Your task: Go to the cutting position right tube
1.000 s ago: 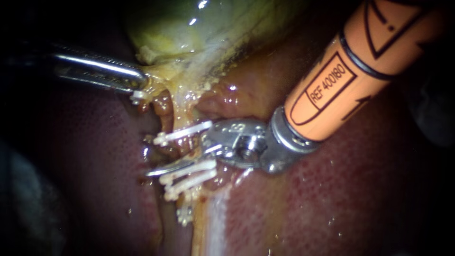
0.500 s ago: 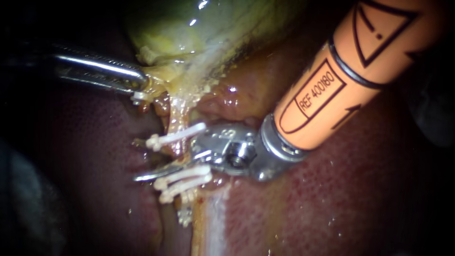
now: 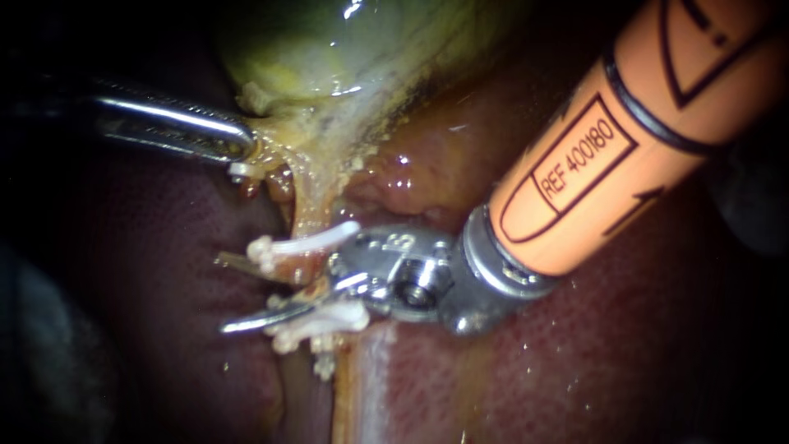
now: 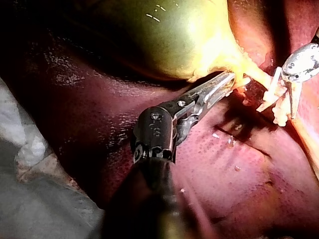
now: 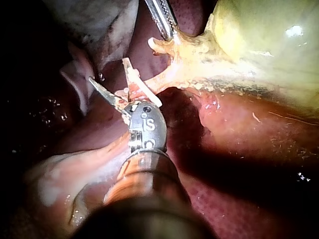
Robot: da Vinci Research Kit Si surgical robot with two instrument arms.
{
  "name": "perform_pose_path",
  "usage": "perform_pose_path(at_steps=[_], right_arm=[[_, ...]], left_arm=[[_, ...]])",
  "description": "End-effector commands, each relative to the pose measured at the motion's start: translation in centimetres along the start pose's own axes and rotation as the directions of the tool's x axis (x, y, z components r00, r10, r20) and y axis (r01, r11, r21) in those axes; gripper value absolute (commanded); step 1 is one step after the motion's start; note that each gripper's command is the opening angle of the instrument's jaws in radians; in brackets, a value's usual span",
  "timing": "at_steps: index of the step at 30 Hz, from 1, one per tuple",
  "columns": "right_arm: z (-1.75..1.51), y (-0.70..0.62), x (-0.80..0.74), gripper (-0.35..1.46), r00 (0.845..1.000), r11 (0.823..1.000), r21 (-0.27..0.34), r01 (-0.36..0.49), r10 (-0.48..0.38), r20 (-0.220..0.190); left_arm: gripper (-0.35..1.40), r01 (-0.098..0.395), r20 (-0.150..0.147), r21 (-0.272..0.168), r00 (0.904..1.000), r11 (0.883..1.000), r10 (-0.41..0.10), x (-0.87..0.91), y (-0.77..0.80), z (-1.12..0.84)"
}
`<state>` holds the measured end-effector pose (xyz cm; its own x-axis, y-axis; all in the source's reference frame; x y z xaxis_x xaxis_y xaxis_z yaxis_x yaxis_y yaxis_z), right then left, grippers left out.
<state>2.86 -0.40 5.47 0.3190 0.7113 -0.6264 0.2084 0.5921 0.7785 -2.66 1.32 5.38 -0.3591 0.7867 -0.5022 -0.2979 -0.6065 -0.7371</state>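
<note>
The greenish-yellow gallbladder (image 3: 345, 49) narrows into a yellow-orange tube (image 3: 309, 214) that runs down over the dark red liver (image 3: 616, 345). A white clip (image 3: 304, 241) crosses the tube, and more white clips (image 3: 325, 319) lie lower down. My right instrument (image 3: 223, 293), on an orange shaft, comes in from the upper right. Its thin blades stand open, one on each side of the tube between the upper and lower clips. My left instrument (image 3: 241, 150) is shut on the gallbladder's neck tissue, as the left wrist view (image 4: 227, 82) also shows.
A pale glistening band of tissue (image 3: 370, 386) runs down from the clips. In the left wrist view, white gauze (image 4: 30, 164) lies beside the liver, to the left of my left instrument's shaft. The right wrist view shows my left instrument (image 5: 162, 20) just beyond the clips.
The right instrument's open blades have slid further left across the tube, and the upper blade tip now shows beyond it. The left instrument has held still.
</note>
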Motion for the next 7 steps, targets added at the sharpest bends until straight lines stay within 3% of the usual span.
perform_pose_path(at_steps=[1, 7], right_arm=[[0.0, 0.01, -0.01, 1.3, 1.0, 1.0, 0.0, -0.001, 0.001, 0.001], [0.0, 0.01, -0.01, 1.3, 1.0, 1.0, 0.0, -0.007, 0.007, 0.001]], left_arm=[[-0.35, 0.0, 0.0, -0.001, 1.0, 1.0, 0.0, 0.0, 0.0, 0.01], [-0.35, 0.0, 0.001, -0.003, 1.0, 1.0, 0.0, 0.0, 0.0, 0.02]])
